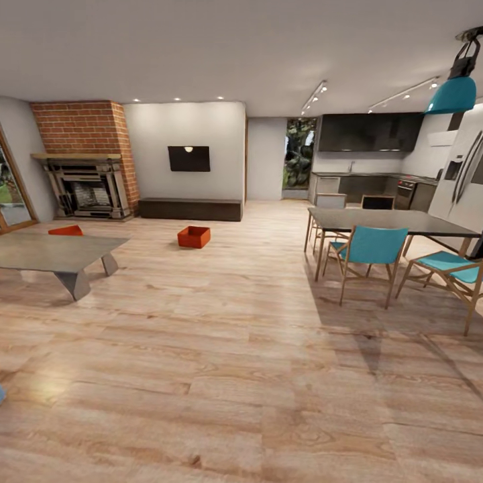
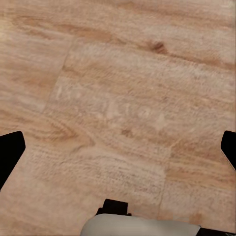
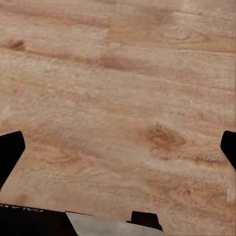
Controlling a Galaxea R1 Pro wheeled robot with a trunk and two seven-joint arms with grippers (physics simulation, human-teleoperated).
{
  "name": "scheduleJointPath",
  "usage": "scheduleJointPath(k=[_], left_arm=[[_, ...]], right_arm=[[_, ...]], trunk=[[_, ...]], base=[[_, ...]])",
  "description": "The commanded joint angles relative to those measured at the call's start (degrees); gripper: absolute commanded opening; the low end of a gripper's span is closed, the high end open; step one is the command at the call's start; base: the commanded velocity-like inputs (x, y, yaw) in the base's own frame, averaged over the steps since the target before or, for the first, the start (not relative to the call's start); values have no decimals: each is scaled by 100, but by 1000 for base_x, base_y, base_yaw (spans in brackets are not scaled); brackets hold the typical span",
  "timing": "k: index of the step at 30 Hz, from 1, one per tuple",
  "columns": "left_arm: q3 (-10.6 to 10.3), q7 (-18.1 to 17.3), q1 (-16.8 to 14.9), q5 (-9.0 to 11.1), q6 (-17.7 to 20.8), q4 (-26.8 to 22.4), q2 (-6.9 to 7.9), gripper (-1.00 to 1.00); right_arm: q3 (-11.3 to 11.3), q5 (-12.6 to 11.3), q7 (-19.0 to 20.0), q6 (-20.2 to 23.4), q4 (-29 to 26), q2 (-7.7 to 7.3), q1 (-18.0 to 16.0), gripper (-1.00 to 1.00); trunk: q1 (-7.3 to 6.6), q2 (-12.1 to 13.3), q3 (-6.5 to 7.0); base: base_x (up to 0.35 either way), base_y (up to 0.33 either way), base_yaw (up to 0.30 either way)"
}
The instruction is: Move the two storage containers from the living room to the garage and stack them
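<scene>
Orange-red against pale planks, the two storage containers sit far across the living room: one container (image 1: 194, 237) stands in the open on the wood floor (image 1: 241, 376) in front of the low dark bench (image 1: 190, 208), the second container (image 1: 66, 230) shows as a sliver beyond the grey coffee tabletop (image 1: 57, 251), near the brick fireplace (image 1: 84, 161). Both lie well apart from the robot. The left end effector (image 2: 118, 147) and right end effector (image 3: 118, 147) each hang over bare planks, fingers spread wide, grasping nothing. The job looks barely begun: this is the approach stage. Next the base probably needs to roll toward the open container, skirting the tabletop, before either arm can reach.
</scene>
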Motion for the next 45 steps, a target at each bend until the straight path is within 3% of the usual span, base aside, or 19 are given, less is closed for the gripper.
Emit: scheduleJointPath(k=[1,45], left_arm=[[24,11,-9,-14,-32,21,0,100],[23,9,-9,-14,-32,20,0,100]], right_arm=[[-2,22,-4,-15,4,0,-4,100],[3,30,7,-25,4,0,-4,100]], trunk=[[3,-3,-6],[3,-3,-6]], base=[[325,0,0],[325,0,0]])
